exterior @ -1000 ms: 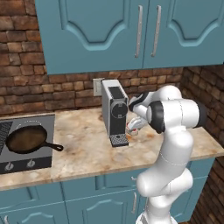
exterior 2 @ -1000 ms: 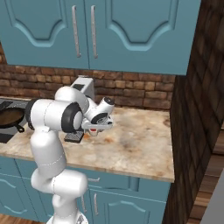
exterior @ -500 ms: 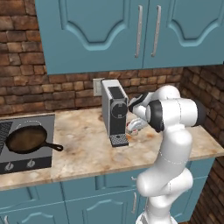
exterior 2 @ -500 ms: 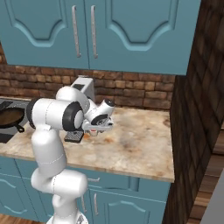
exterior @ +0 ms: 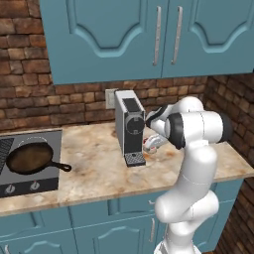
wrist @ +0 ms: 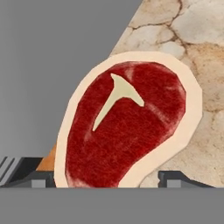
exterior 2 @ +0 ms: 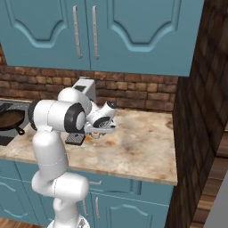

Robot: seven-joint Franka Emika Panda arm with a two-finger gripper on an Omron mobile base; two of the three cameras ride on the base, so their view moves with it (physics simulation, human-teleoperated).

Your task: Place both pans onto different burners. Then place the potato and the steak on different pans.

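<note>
Gripper (wrist: 105, 181) jaws stand spread on either side of the steak (wrist: 127, 122), which lies flat on the marble counter (exterior: 94, 163) beside the grey coffee machine (exterior: 130, 126); whether they touch it cannot be told. Compared with a second ago, the arm has barely moved. At the left, the brown skillet (exterior: 29, 158) sits on a cooktop (exterior: 30, 186) burner, holding nothing.
</note>
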